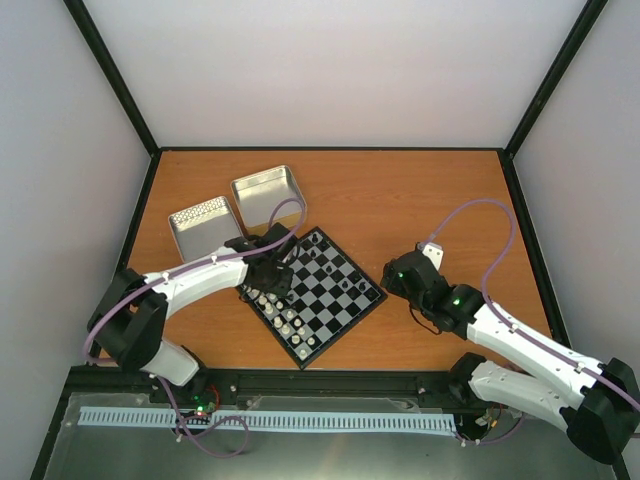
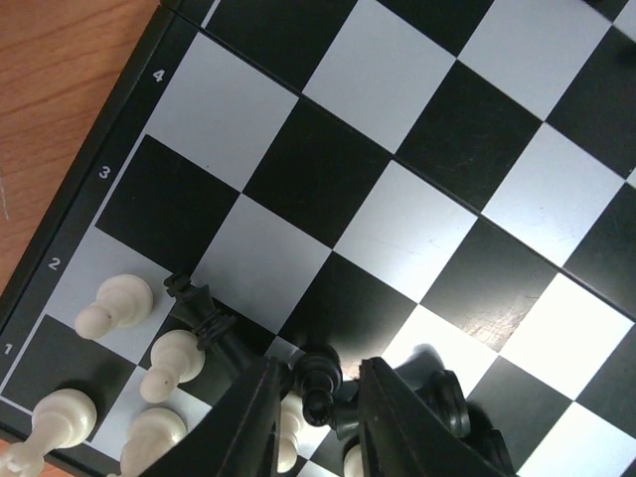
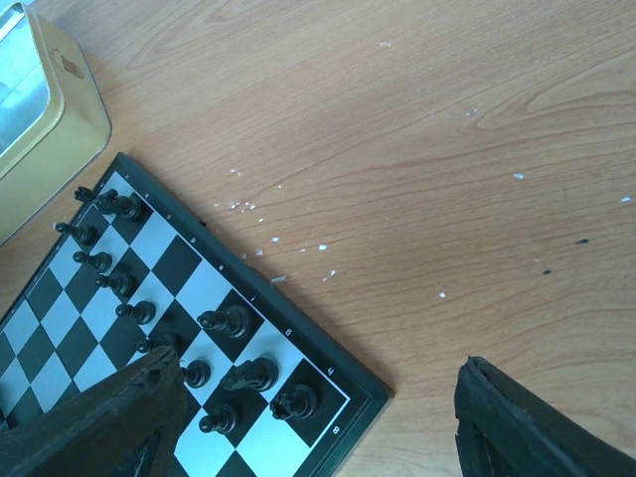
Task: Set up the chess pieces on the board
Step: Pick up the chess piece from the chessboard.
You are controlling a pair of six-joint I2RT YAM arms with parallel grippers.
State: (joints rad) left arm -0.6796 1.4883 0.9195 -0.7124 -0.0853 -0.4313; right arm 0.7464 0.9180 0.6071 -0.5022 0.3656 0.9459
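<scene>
The left gripper (image 1: pixel 270 284) stands over the board's (image 1: pixel 342 300) white-side edge, jaws narrowed around a black piece (image 2: pixel 318 380) among cream pieces (image 2: pixel 114 303); contact cannot be determined. The right gripper (image 3: pixel 318 397) is spread wide and empty at the board's black-side corner. The board lies on a wood-grain table (image 1: pixel 400 195) beside two silver tins (image 1: pixel 205 225), within white walls (image 1: pixel 340 60).

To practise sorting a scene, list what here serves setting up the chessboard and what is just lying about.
For the job:
board
black pieces
white pieces
left claw, around one black piece
right claw, open

Lying about:
nearer silver tin
farther silver tin
</scene>
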